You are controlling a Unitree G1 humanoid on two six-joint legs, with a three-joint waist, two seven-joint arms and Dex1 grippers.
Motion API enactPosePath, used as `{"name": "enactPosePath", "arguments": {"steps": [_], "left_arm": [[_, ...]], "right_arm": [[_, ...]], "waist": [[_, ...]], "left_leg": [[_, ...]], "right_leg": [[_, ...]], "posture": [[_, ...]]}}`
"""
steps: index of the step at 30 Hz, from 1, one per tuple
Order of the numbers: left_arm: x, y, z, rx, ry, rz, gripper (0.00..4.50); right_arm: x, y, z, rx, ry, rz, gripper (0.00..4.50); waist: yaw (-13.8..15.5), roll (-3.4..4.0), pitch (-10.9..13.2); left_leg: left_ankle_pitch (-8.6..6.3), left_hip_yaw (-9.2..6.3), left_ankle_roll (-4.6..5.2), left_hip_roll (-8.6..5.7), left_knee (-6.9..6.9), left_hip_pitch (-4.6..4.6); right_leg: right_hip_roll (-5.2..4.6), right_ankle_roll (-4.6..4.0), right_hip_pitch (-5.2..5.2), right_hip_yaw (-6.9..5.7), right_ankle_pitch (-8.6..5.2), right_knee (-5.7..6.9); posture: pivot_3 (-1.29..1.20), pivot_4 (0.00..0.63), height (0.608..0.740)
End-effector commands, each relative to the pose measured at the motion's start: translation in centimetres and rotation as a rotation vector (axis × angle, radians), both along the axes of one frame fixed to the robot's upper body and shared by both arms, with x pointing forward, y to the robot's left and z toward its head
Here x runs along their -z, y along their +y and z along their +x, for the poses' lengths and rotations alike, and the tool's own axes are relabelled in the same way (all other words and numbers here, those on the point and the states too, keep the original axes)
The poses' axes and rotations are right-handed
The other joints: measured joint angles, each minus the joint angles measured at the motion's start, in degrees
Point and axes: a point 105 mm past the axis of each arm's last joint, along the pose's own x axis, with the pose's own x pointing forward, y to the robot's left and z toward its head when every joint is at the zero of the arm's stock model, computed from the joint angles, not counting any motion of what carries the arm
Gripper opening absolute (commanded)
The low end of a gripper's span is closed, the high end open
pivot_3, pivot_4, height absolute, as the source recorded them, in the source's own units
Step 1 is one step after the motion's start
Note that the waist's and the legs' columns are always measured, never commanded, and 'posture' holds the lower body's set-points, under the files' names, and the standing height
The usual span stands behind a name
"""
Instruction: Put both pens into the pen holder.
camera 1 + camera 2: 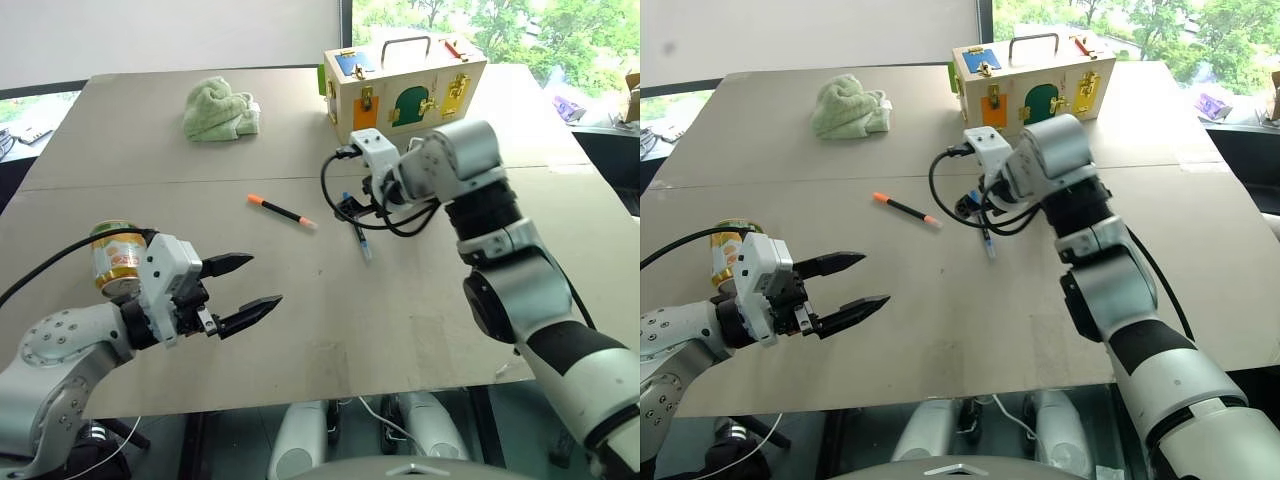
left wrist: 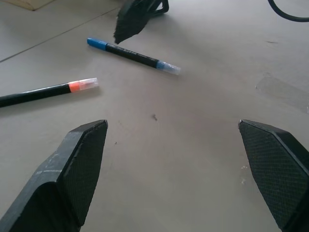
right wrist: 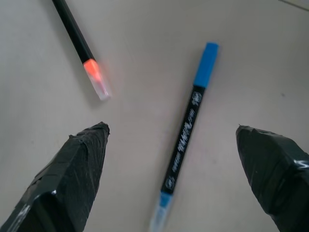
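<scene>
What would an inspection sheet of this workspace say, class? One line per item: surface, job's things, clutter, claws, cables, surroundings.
Surface: grey-brown table, seam lines across it.
Job's things: blue pen and black pen with orange cap lying flat, apart; pen holder nothing seen.
Clutter: green cloth, wooden latch box, can beside the left arm.
Claws: left claw open, empty, above the table; right claw open, hovering over the blue pen.
Cables: black cable looped at the right wrist.
Surroundings: window with trees behind the table.
</scene>
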Motion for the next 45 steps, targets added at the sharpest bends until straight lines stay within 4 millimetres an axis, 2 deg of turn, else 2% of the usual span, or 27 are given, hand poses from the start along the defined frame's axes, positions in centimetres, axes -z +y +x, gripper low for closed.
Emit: {"name": "enactPosePath", "arguments": {"steps": [1,4,7,8,9,10,13,15,19,23,25,28,31,34,38,41,45], "left_arm": [[-1.0,-0.2,-0.3,0.012,-0.051,0.006,4.48],[-0.9,-0.4,-0.6,0.003,-0.052,0.001,4.48],[-0.9,-0.6,-0.8,-0.006,-0.054,-0.005,4.50],[-0.9,-0.6,-0.8,-0.013,-0.056,-0.010,4.50],[-1.0,-0.5,-0.9,-0.026,-0.061,-0.012,4.50],[-1.0,-0.4,-0.9,-0.038,-0.063,-0.015,4.50],[-0.9,-0.4,-1.1,-0.052,-0.063,-0.019,4.50],[-0.9,-0.4,-1.1,-0.056,-0.065,-0.023,4.50],[-0.9,-0.5,-0.8,-0.062,-0.074,-0.032,4.50],[-1.1,-0.8,-0.4,-0.065,-0.084,-0.061,4.50],[-1.0,-1.0,-0.2,-0.066,-0.084,-0.073,4.50],[-1.0,-1.4,0.3,-0.058,-0.090,-0.089,4.50],[-1.0,-1.8,0.8,-0.036,-0.091,-0.093,4.50],[-0.9,-2.1,1.1,-0.003,-0.083,-0.083,4.50],[-1.0,-1.9,1.7,0.025,-0.082,-0.068,4.50],[-1.0,-1.8,1.9,0.035,-0.084,-0.062,4.50],[-0.7,-2.0,1.6,0.050,-0.075,-0.056,4.50]], "right_arm": [[0.2,0.6,1.6,0.027,-0.052,-0.004,4.50],[1.6,0.7,2.5,0.045,-0.108,-0.071,4.50],[2.8,0.1,3.2,0.055,-0.161,-0.135,3.68],[3.2,-0.3,3.4,0.056,-0.178,-0.160,3.29],[3.6,-0.6,3.5,0.049,-0.176,-0.167,2.69],[3.8,-0.7,3.4,0.039,-0.166,-0.162,2.40],[3.7,-0.2,3.0,-0.008,-0.134,-0.134,0.88],[3.6,0.0,2.8,-0.047,-0.120,-0.131,0.03],[3.1,0.0,2.6,-0.123,-0.114,-0.115,0.03],[-0.1,0.4,2.4,-0.287,-0.162,0.015,0.03],[-2.2,-0.2,2.1,-0.398,-0.222,0.115,0.03],[-3.2,-2.3,1.1,-0.462,-0.242,0.178,0.03],[-0.4,-5.7,-1.0,-0.595,-0.245,-0.018,0.03],[2.7,-8.8,-2.8,-0.607,-0.107,-0.167,0.03],[4.7,-11.4,-3.1,-0.547,-0.019,-0.273,0.03],[5.6,-12.2,-3.2,-0.519,0.022,-0.305,0.03],[6.0,-12.1,-3.1,-0.484,0.053,-0.318,1.75]], "waist": [[0.07,0.00,0.00],[-0.17,0.00,0.00],[-0.56,0.00,0.00],[-0.63,0.00,0.00],[-0.68,0.00,-0.01],[-0.72,0.00,-0.02],[-0.74,0.00,-0.02],[-0.71,0.00,-0.02],[-0.68,0.00,-0.02],[-0.62,0.02,-0.01],[-0.48,0.04,0.00],[0.11,0.00,-0.02],[0.77,-0.03,-0.05],[0.89,0.01,-0.02],[0.38,0.07,0.02],[0.54,0.07,0.01],[0.76,0.00,-0.04]], "left_leg": [[0.00,-0.01,0.00,-0.01,0.00,-0.01],[0.00,-0.02,0.01,-0.02,0.03,-0.02],[0.00,-0.01,0.00,0.00,0.02,0.03],[0.00,-0.02,0.00,0.01,0.02,0.03],[0.00,-0.03,0.00,0.01,0.02,0.05],[0.00,-0.02,0.00,0.01,0.03,0.07],[0.00,-0.04,-0.01,0.01,0.03,0.10],[0.01,-0.04,-0.01,0.01,0.06,0.13],[0.01,-0.05,-0.01,0.01,0.10,0.12],[0.01,-0.06,-0.01,0.01,0.10,0.09],[0.01,-0.04,0.00,0.01,0.11,0.08],[0.00,-0.09,0.01,0.00,0.14,0.04],[0.00,-0.11,0.01,0.00,0.15,0.06],[0.00,-0.10,0.01,0.00,0.17,0.07],[0.00,0.07,0.01,0.02,0.24,0.16],[0.01,0.08,0.00,0.05,0.24,0.29],[0.00,0.07,0.00,0.04,0.36,0.31]], "right_leg": [[-0.01,0.01,0.00,0.00,0.00,-0.01],[-0.02,0.01,0.00,0.02,0.01,-0.01],[-0.01,0.01,0.02,0.04,0.01,0.05],[-0.01,0.01,0.02,0.03,0.01,0.06],[-0.01,0.01,0.02,0.03,0.01,0.08],[-0.01,0.01,0.02,0.04,0.01,0.10],[-0.01,0.01,0.04,0.05,0.01,0.14],[-0.01,0.00,0.04,0.06,0.00,0.20],[-0.01,0.00,0.04,0.07,0.00,0.23],[-0.01,0.00,0.03,0.05,0.00,0.23],[-0.01,0.00,0.02,0.07,0.01,0.23],[-0.01,0.01,0.03,0.04,0.01,0.22],[-0.01,0.00,0.06,0.03,0.00,0.25],[-0.01,0.00,0.06,0.03,0.00,0.26],[-0.01,0.00,-0.03,0.18,0.00,0.48],[0.01,-0.01,0.04,0.17,-0.02,0.57],[-0.02,0.00,0.12,0.18,-0.02,0.60]], "posture": [[0.00,0.150,0.740],[0.00,0.150,0.740],[0.00,0.150,0.740],[0.00,0.150,0.740],[0.00,0.150,0.740],[0.00,0.150,0.740],[0.00,0.150,0.740],[0.00,0.150,0.740],[0.00,0.150,0.740],[0.00,0.150,0.740],[0.00,0.150,0.740],[0.00,0.150,0.740],[0.00,0.150,0.740],[0.00,0.150,0.740],[0.00,0.150,0.740],[0.00,0.150,0.740],[0.00,0.150,0.740]]}}
